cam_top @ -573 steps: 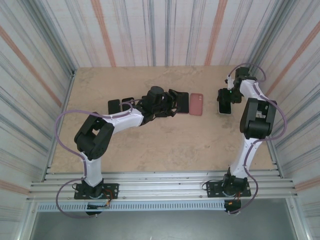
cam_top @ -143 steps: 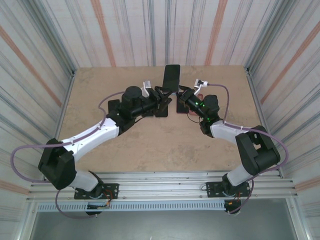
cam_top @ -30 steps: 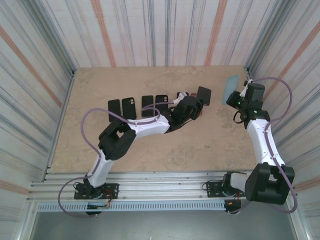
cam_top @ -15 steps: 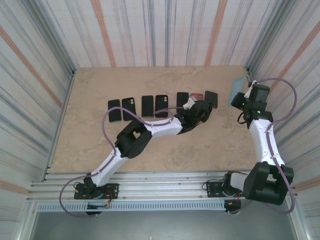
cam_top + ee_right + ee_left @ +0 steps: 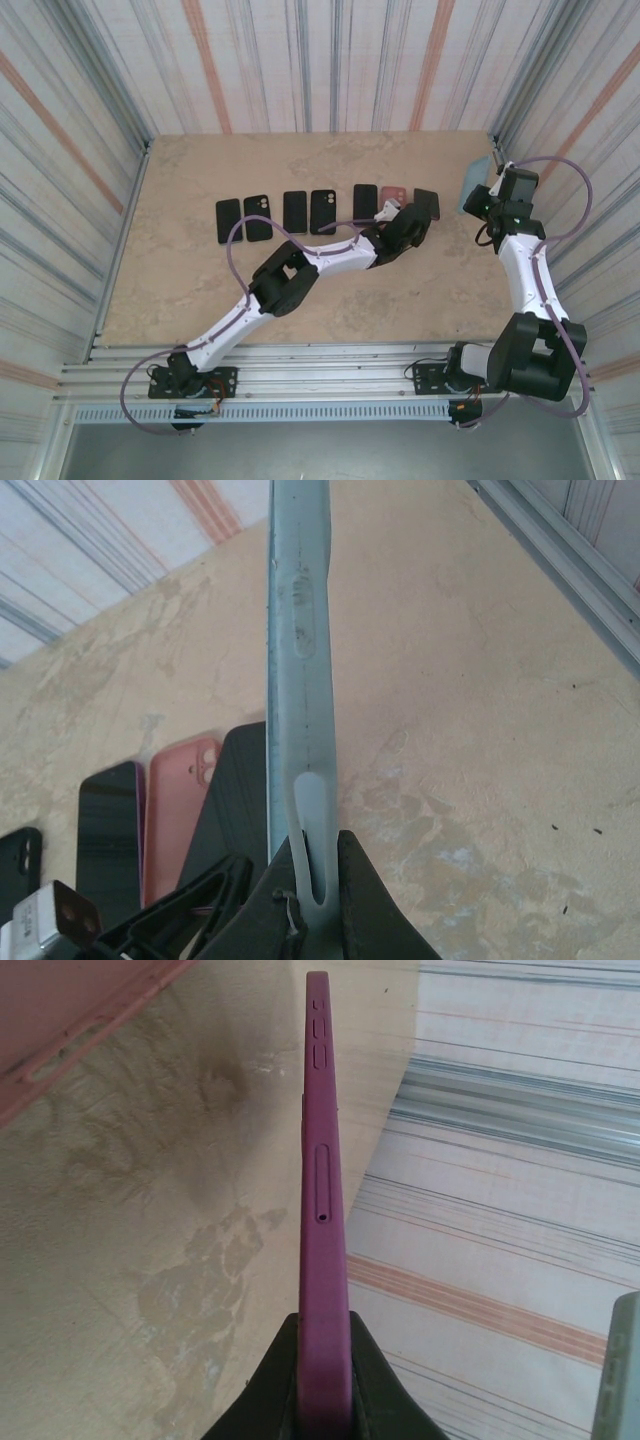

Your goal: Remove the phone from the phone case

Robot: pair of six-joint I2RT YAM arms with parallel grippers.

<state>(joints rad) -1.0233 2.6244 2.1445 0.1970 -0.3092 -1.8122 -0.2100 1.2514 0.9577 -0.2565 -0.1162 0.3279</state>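
The table [image 5: 200, 290] carries a row of dark phones [image 5: 294, 211] running from 10 o'clock toward 1 o'clock of its middle, with an empty pink case [image 5: 391, 199] near the right end. The left arm [image 5: 300, 270] stretches right across to about 1 o'clock, probably so that it can add to that row. The right arm [image 5: 525, 265] stands along the wall at 3 o'clock, which keeps it and its load well apart from the other. The phone [image 5: 427, 204] is already out of its case: it hangs at the right end of the row, just beside the pink case, with the left fingers [image 5: 410, 222] clamped on its near end. The left wrist view shows its purple edge squeezed between them. The phone hangs a little above the table. The pale blue case [image 5: 476, 182] is held up at 2 o'clock, the right fingers [image 5: 487, 193] clamped on its thin rim, likely to keep the floppy shell clear while the phone is set down. What seems left is letting go of both.
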